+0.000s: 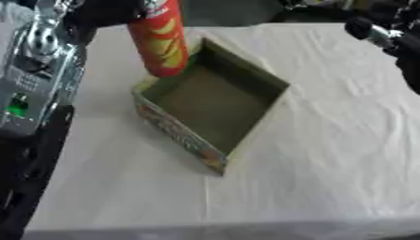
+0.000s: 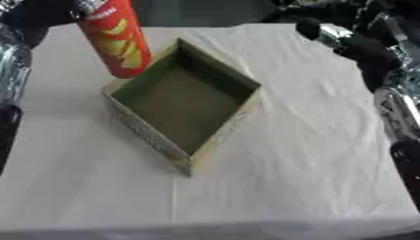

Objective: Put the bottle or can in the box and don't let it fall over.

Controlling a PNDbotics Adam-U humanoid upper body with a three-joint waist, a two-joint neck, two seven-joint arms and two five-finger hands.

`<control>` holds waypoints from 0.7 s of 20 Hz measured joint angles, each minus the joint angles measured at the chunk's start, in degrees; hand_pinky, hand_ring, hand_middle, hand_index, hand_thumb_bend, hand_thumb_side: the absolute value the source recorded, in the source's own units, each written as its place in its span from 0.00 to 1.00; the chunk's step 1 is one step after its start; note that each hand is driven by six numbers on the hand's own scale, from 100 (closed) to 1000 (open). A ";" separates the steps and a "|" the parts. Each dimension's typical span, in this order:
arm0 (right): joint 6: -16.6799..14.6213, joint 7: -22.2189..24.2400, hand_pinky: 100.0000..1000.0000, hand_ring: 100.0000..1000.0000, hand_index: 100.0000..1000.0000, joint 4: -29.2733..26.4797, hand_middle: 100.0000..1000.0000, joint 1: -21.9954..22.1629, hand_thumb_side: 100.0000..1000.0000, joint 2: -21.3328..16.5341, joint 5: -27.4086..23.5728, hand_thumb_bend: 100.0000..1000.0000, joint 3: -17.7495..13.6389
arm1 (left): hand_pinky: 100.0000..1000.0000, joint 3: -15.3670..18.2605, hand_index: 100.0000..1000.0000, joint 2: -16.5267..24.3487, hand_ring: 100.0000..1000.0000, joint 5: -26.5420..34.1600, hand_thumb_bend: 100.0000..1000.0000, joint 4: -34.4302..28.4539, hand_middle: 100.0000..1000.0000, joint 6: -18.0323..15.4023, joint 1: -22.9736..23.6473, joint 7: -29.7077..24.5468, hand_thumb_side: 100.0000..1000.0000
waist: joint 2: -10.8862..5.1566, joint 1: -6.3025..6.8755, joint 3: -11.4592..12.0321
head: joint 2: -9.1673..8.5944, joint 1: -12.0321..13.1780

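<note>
A tall red chip can (image 1: 164, 42) with yellow chips printed on it hangs slightly tilted, its base over the far left corner of the box. The box (image 1: 176, 129) is an open cardboard tray with a printed outer wall and a plain inside with nothing in it, lying askew mid-table. My left hand (image 2: 37, 14) shows as a dark mass at the top left edge, closed on the can's upper end, which is partly cut off. My right hand (image 2: 348, 44) hovers at the upper right, away from the box; its fingers are not distinguishable.
A white wrinkled cloth (image 1: 328, 140) covers the table, with bare cloth to the right and in front of the box. My left arm's grey and silver housing (image 1: 33, 70), with a green light, runs along the left edge. The table's front edge lies near the bottom.
</note>
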 measured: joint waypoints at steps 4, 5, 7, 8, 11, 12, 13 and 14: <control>-0.31 -0.15 0.97 0.93 0.99 -0.27 0.89 -0.05 0.18 0.02 -0.18 0.86 -0.21 | 0.45 0.00 0.17 -1.56 0.41 -1.31 0.00 3.67 0.27 -1.83 0.05 0.60 0.00 | 0.27 -0.36 -0.42 | -0.36 0.36; -0.39 -0.23 0.97 0.93 0.99 -0.35 0.89 -0.06 0.18 0.02 -0.23 0.86 -0.39 | 0.45 0.02 0.17 -1.90 0.41 -1.62 0.00 4.80 0.27 -2.48 0.12 0.79 0.00 | 0.32 -0.38 -0.56 | -0.36 0.42; -0.58 -0.41 0.97 0.93 0.99 -0.54 0.89 -0.17 0.18 0.02 -0.39 0.86 -0.67 | 0.46 0.03 0.17 -2.63 0.41 -2.46 0.00 7.32 0.27 -3.75 0.47 1.13 0.01 | 0.39 -0.48 -0.64 | -0.37 0.42; -0.68 -0.52 0.97 0.93 0.99 -0.59 0.89 -0.23 0.18 0.02 -0.45 0.86 -0.78 | 0.46 0.03 0.17 -3.01 0.41 -3.00 0.00 8.70 0.27 -4.35 0.70 1.27 0.02 | 0.41 -0.65 -0.72 | -0.37 0.37; -0.83 -0.67 0.97 0.93 0.99 -0.94 0.89 -0.42 0.18 0.01 -0.52 0.86 -1.04 | 0.46 0.01 0.17 -4.06 0.41 -4.47 0.00 12.36 0.27 -6.23 0.95 1.53 0.03 | 0.58 -0.88 -0.90 | -0.36 0.11; -0.85 -0.70 0.97 0.93 0.99 -0.99 0.89 -0.43 0.18 0.01 -0.53 0.86 -1.04 | 0.46 0.00 0.17 -4.33 0.42 -4.94 0.00 13.33 0.28 -6.86 1.00 1.59 0.05 | 0.67 -0.80 -0.90 | -0.36 0.09; -0.86 -0.71 0.97 0.93 0.99 -1.03 0.89 -0.44 0.19 0.01 -0.55 0.86 -1.04 | 0.47 -0.03 0.18 -4.57 0.43 -5.38 0.00 14.26 0.29 -7.44 1.04 1.65 0.06 | 0.71 -0.71 -0.90 | -0.36 0.09; -0.85 -0.71 0.97 0.93 0.99 -1.04 0.89 -0.44 0.18 0.01 -0.59 0.86 -1.04 | 0.48 -0.08 0.20 -4.76 0.45 -5.79 0.00 15.12 0.31 -7.97 1.09 1.68 0.05 | 0.72 -0.65 -0.90 | -0.36 0.09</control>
